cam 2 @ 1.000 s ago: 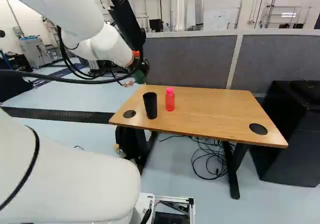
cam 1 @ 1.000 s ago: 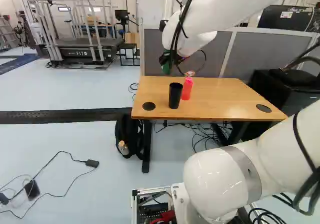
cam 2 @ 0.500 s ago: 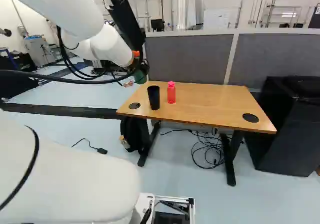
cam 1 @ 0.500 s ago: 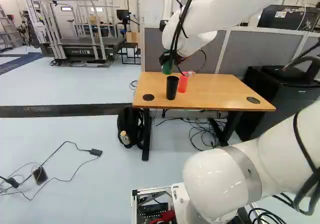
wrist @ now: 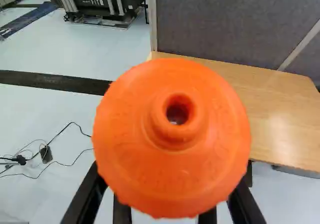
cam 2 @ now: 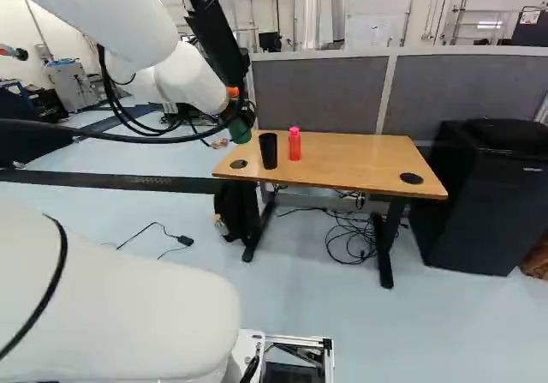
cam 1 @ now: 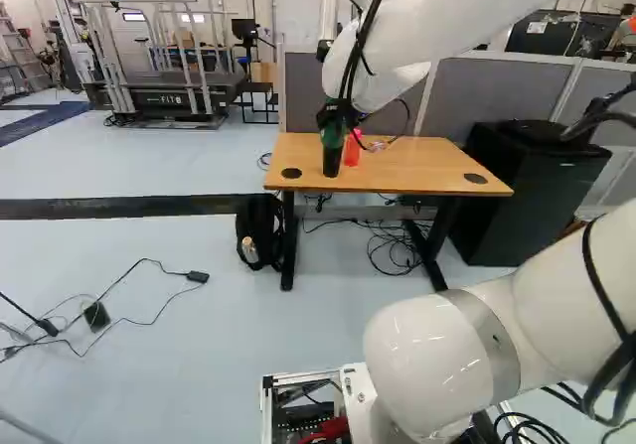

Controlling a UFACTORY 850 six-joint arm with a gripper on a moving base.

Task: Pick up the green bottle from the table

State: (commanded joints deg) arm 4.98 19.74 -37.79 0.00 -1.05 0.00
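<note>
Bottle point(cam 1: 332, 136) is off the tabletop point(cam 2: 360, 162), hanging in the hand point(cam 1: 332, 116), its orange cap point(wrist: 172, 184) facing the wrist camera. The likeliest mishap is a slip: a jolt from the arm point(cam 2: 175, 79) or base, or a weak hold, could drop it. Lowering or swinging it towards the tabletop might also knock over the black cup point(cam 2: 268, 150) or the pink bottle point(cam 2: 294, 146). A loose cable point(cam 2: 128, 136) looping close by could snag.

The hand is clenched on the bottle, its fingers kept apart by the body, one on each side. The cap hides the pads, so how squarely they press, I cannot tell.
</note>
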